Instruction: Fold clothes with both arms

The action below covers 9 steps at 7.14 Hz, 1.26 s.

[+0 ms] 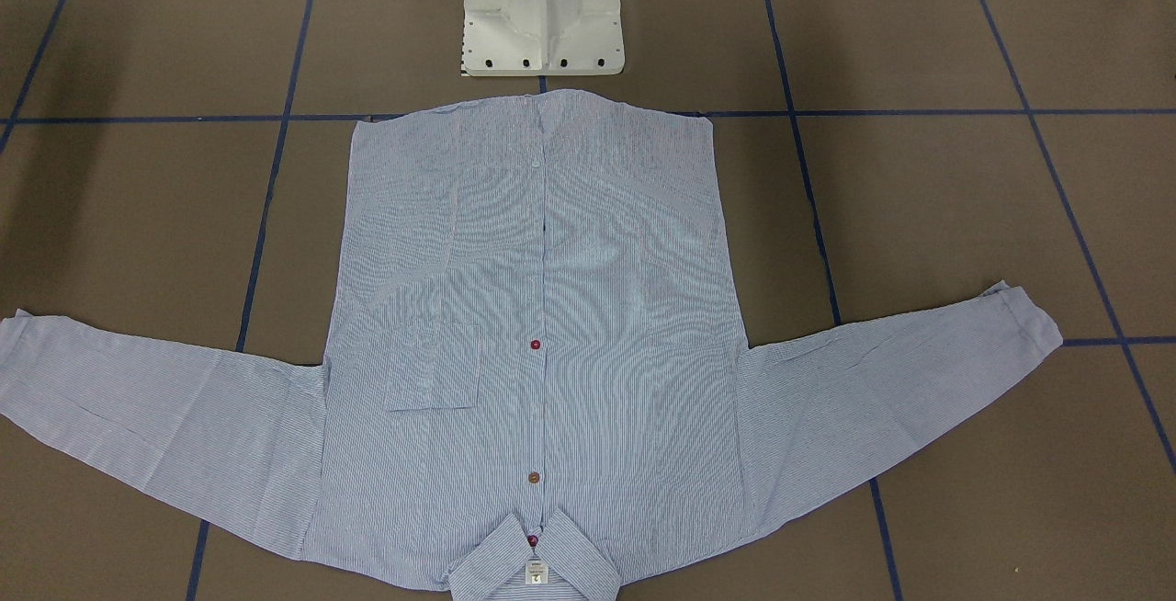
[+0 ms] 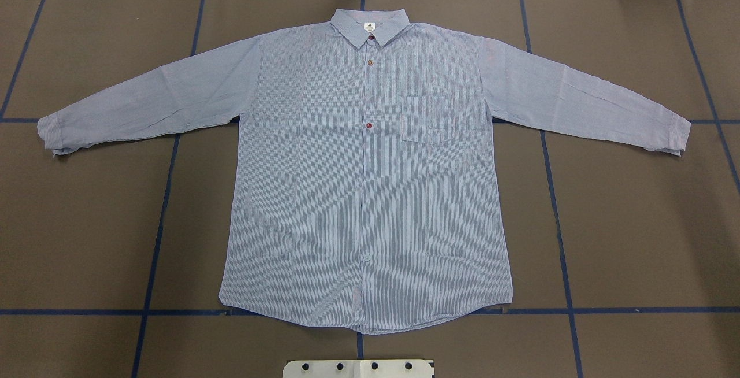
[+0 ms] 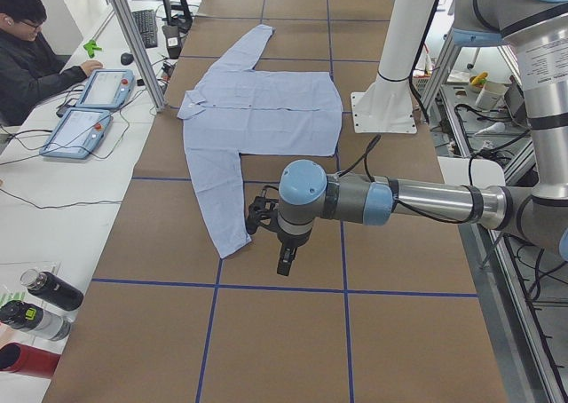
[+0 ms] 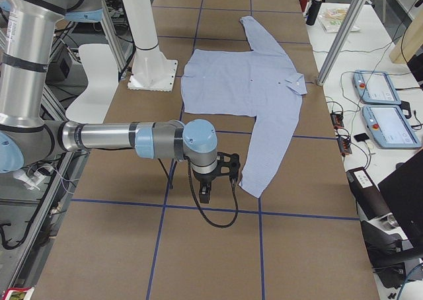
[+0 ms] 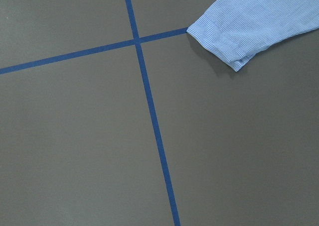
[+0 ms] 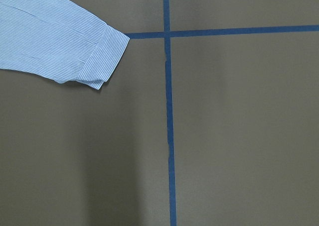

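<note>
Shirt (image 2: 370, 193) flat on tabletop (image 2: 636, 222), sleeves spread. My left claw (image 3: 282, 263) hangs near left cuff (image 5: 224, 39), right claw (image 4: 205, 193) near right cuff (image 6: 102, 56). Can't tell whether either claw is apart or together.

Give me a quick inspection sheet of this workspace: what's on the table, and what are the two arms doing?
Surface: brown table with a blue tape grid; white pedestal at the robot's edge.
Job's things: striped shirt flat, front up, sleeves spread, not yet folded.
Clutter: nothing seen.
Grippers: left gripper and right gripper each hang beside a cuff; cannot tell whether open or shut.
Cables: black cable loops under the right wrist.
Surroundings: seated person, control tablets, bottles on side benches.
</note>
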Motion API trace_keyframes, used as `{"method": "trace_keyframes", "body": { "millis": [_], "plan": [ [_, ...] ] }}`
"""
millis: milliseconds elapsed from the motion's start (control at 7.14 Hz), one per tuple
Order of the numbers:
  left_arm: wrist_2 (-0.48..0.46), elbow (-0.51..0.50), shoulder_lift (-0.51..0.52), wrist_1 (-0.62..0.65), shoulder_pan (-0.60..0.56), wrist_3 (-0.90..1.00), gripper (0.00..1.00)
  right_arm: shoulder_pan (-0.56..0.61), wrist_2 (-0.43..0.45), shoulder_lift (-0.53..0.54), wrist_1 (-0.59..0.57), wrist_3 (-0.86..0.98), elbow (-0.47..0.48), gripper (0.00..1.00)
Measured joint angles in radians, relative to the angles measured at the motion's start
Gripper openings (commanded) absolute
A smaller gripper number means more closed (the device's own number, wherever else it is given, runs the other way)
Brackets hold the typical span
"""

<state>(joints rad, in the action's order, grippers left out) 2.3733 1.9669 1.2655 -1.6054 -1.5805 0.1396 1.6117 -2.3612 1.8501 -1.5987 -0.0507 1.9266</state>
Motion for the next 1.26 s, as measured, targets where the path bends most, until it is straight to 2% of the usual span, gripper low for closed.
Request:
{"method": "trace_keyframes", "body": {
  "millis": [560,840,980,1120,1260],
  "plan": [
    [-0.038,0.043,0.016,-0.004,0.002,0.003,1.00,-0.056,0.007,-0.018,0.088,-0.021,-0.007,1.00],
    [-0.035,0.042,0.072,-0.012,0.004,-0.001,1.00,-0.172,0.017,-0.090,0.201,-0.200,-0.050,1.00],
    [-0.035,0.036,0.102,-0.015,0.004,-0.001,1.00,-0.219,0.019,-0.125,0.294,-0.287,-0.109,1.00],
    [-0.035,0.032,0.119,-0.017,0.005,-0.001,1.00,-0.259,0.020,-0.157,0.434,-0.381,-0.200,0.97],
    [-0.035,0.031,0.126,-0.018,0.005,-0.002,1.00,-0.299,0.022,-0.194,0.591,-0.489,-0.300,0.84]
  ]
}}
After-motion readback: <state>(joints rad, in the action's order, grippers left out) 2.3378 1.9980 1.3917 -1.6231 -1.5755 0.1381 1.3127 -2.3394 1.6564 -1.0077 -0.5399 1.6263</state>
